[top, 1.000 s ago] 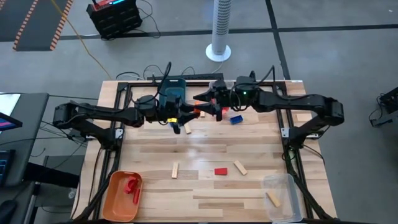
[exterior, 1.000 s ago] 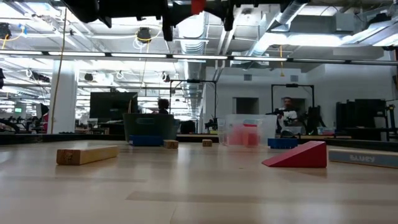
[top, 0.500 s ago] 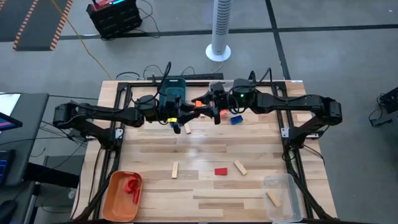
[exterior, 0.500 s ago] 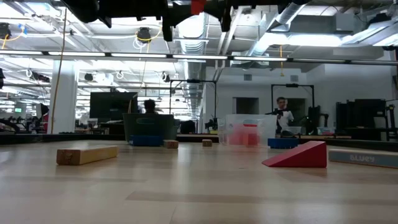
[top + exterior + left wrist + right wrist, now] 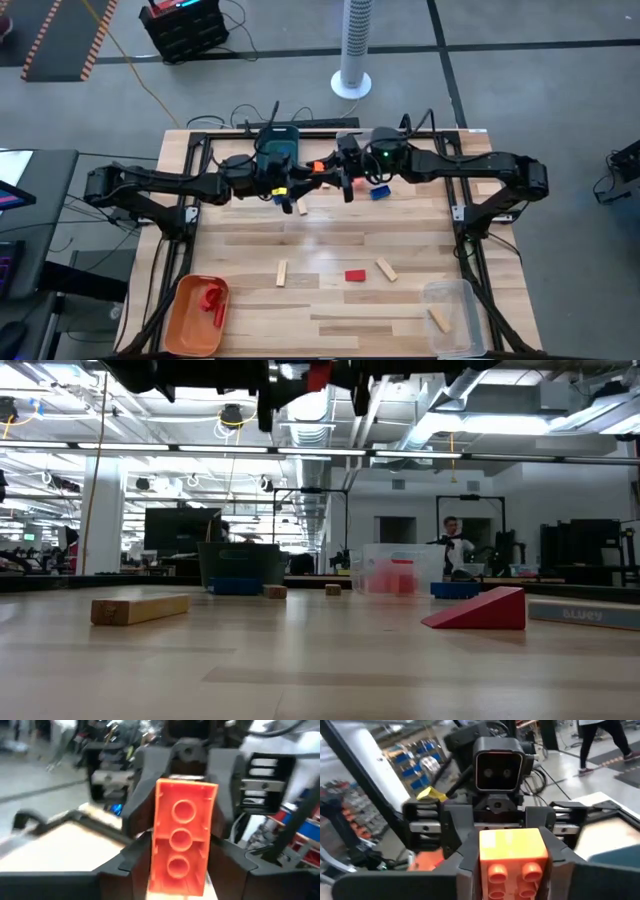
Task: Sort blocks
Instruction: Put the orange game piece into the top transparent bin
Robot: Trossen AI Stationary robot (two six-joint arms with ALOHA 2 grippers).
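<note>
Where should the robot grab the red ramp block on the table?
Come straight down and pinch the red wedge across its two flat triangle sides, near the tall end. Its top is a slope, so a tool squeezing there would probably slide off.

Robotics lab in a large open industrial hall. Grey concrete floor (image 5: 540, 90) with black-and-orange hazard striping (image 5: 60, 35) — a white tower fan (image 5: 353, 45) standing on it. Butcher-block table (image 5: 330, 235) in a black frame, cables trailing off. Low view: exposed ceiling ducts (image 5: 420, 400), strip lights, monitors (image 5: 175, 530), a person (image 5: 452, 535) among far workbenches.
</note>
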